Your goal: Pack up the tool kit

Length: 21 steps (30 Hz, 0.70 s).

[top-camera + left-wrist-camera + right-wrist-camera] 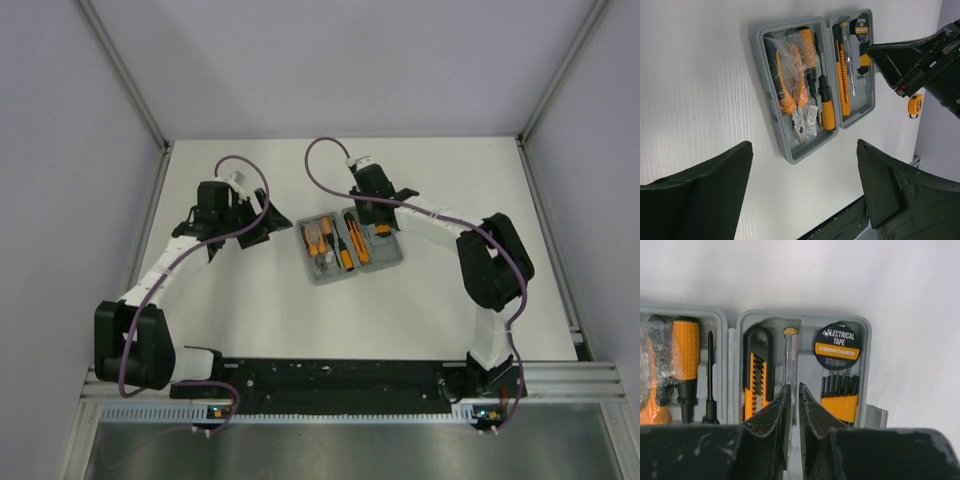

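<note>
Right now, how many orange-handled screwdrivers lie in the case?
2, in the left case half: first screwdriver beside the bagged pliers, second screwdriver next to it, reversed. The bag may hide others.

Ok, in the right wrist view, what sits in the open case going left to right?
Orange-handled screwdriver → second screwdriver's black shaft → utility knife → clear tester screwdriver → electrical tape roll.

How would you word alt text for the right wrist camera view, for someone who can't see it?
The right gripper, nearly closed, hangs over the open grey case, its tips at a slim clear tester screwdriver lying between a utility knife and electrical tape.
</note>
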### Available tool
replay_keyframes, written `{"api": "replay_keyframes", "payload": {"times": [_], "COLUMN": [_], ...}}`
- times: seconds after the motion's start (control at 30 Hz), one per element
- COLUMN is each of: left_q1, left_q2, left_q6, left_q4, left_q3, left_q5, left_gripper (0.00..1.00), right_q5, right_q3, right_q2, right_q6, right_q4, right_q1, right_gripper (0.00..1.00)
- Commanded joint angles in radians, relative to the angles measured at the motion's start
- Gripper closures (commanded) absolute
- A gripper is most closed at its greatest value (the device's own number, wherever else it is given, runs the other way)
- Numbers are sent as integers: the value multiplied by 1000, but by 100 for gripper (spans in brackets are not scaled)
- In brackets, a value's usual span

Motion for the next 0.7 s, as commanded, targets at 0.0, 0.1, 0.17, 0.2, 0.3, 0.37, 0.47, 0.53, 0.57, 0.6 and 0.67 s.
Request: {"api": "replay_keyframes", "payload": {"times": [0.0,0.1,0.17,0.2,0.3,0.37,0.47,0.53,0.57,0.6,0.67], "left_q1": [8,9,9,9,11,11,12,12,12,14,14], "left_q2": [-4,-2,-1,-1,2,7,10,11,10,13,16], "left_q6": [-14,-17,-17,-16,-16,-17,-17,-17,-19,-19,-19], "left_q4": [49,49,49,49,47,48,47,47,48,49,49], "left_q3": [-6,-6,-6,-6,-5,-3,0,0,0,0,-1], "left_q5": [16,15,15,16,16,19,21,21,23,24,26], "left_gripper": [12,13,13,13,13,13,14,14,14,14,14], "right_q5": [-27,-43,-47,-52,-43,-43,-31,-32,-32,-29,-30], "right_q3": [-10,-10,-9,-9,-18,-22,-24,-27,-29,-30,-35], "right_q2": [-35,-22,-13,-6,1,5,11,13,18,19,25], "right_q6": [-12,-12,-12,-14,-15,-12,-3,0,0,1,3], "right_q4": [-18,-30,-43,-44,-44,-44,-50,-53,-55,-61,-61], "right_q1": [23,24,24,26,33,33,33,33,33,33,35], "right_gripper": [90,91,91,91,92,92,93,93,93,94,94]}}
